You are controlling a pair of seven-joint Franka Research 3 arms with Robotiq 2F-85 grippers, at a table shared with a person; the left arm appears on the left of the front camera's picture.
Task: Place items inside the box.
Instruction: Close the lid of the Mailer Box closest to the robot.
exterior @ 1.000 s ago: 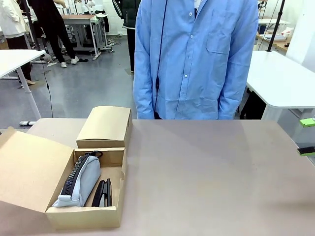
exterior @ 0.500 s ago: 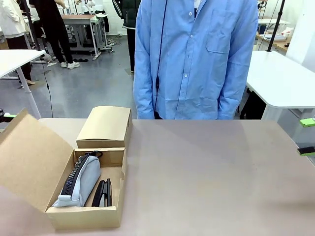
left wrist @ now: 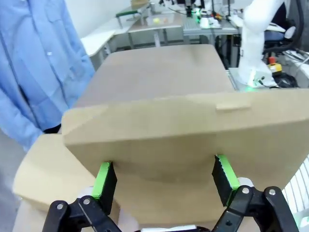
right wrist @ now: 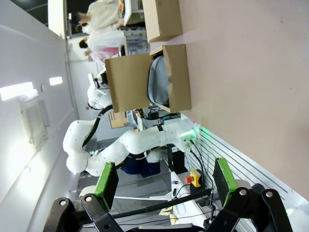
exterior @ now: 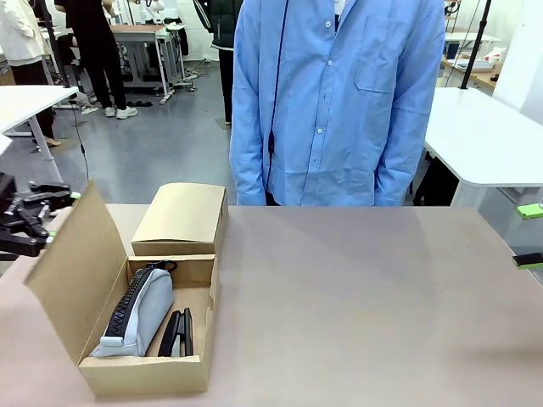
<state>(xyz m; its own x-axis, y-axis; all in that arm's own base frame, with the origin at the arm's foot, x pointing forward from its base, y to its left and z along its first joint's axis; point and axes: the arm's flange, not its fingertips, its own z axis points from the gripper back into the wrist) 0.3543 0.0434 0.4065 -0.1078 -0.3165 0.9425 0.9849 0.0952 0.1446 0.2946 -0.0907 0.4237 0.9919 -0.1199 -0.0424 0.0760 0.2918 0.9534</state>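
An open cardboard box (exterior: 144, 373) sits at the front left of the table. Inside lie a grey zip pencil case (exterior: 136, 314) and a black stapler (exterior: 176, 332) side by side. The box's lid (exterior: 72, 271) stands tilted up on the left. My left gripper (exterior: 34, 222) is behind the lid, open; in the left wrist view the lid (left wrist: 183, 130) lies across the spread fingers of the left gripper (left wrist: 163, 176). My right gripper (exterior: 529, 236) stays open at the table's right edge with nothing in it. The right wrist view has the box (right wrist: 177, 77) far beyond the right gripper (right wrist: 164, 179).
A second, closed cardboard box (exterior: 180, 216) stands just behind the open one. A person in a blue shirt (exterior: 339, 102) stands at the far side, hands out of sight. The brown table (exterior: 365, 305) stretches bare to the right.
The lid has swung up from leaning out to the left to a steep tilt. My left gripper has come into view behind it. The right gripper has not moved.
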